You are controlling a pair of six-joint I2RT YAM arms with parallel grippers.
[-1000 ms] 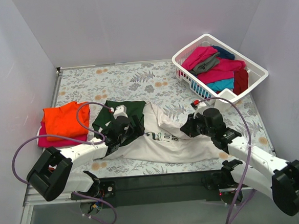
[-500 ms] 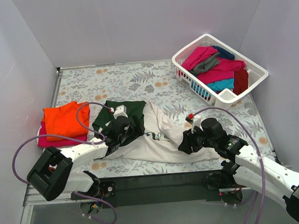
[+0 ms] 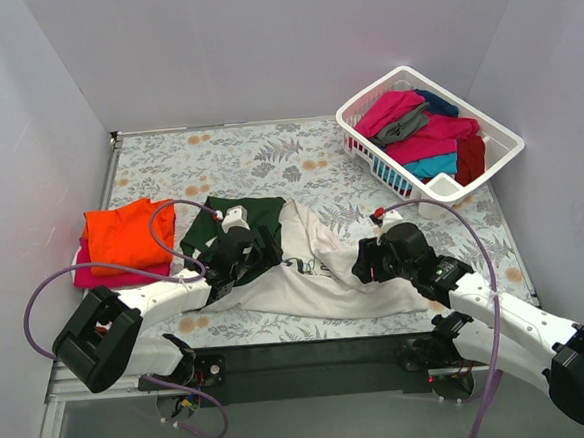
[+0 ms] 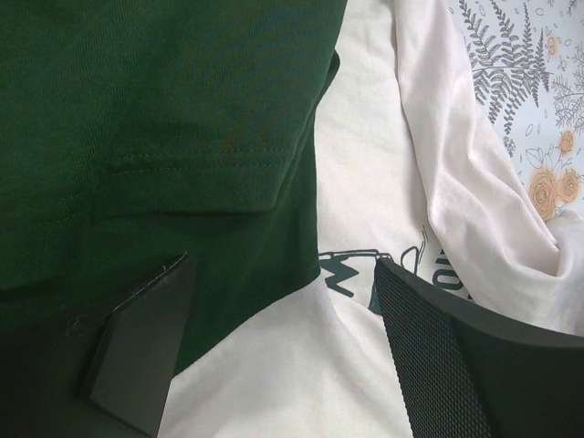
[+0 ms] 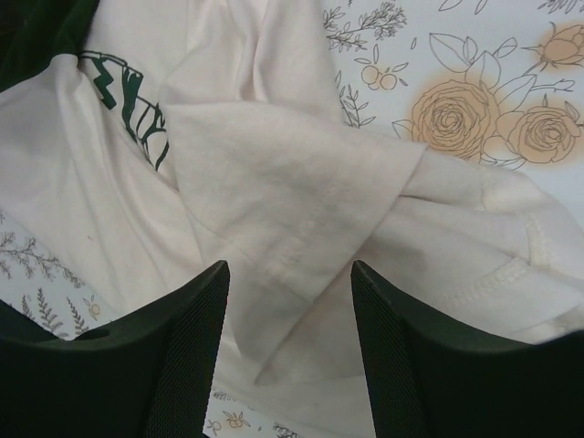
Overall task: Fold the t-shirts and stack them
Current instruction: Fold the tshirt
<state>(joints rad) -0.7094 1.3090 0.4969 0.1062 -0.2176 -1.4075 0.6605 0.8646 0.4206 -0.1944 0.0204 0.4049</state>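
both look spread from here. my left gripper hangs over the dark green sleeve, right gripper over a fold of the cream t-shirt, crumpled lower middle of the top view.

A grey floral table cover lies enclosed by plain pale walls at back, left and right. A black rail runs along its near edge.

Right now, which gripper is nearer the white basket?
Right. The right gripper sits over the cream shirt, a short way before the basket; the left gripper is farther off, at the green sleeve.
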